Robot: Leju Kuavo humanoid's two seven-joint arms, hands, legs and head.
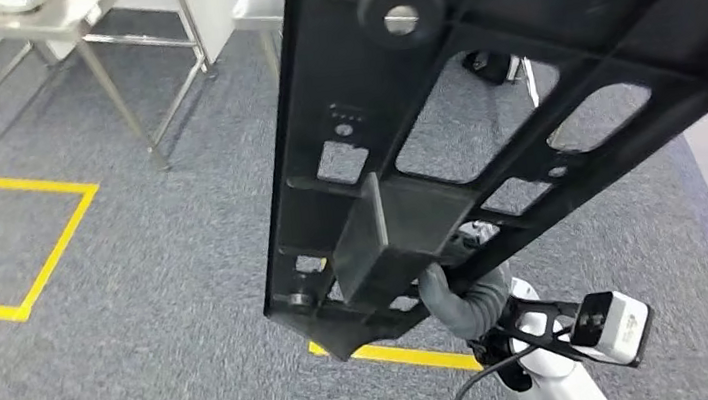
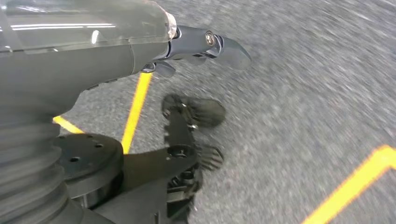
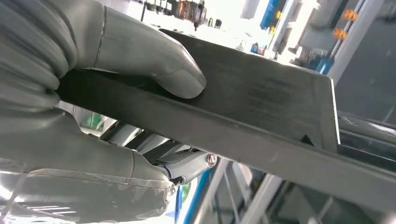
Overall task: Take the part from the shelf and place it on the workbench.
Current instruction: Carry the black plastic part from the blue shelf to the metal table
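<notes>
Your right hand (image 3: 93,107) is clamped on the part (image 1: 481,115), thumb pressed on one face of its flat edge, fingers under it. The black frame rises from the lower centre of the head view toward the upper right, its long axis tilted, over the carpet (image 1: 142,315). Your left hand (image 2: 201,46) hangs above the floor holding nothing, fingers open as far as you can see. The steel tabletop (image 1: 28,21) sits upper left, well apart.
</notes>
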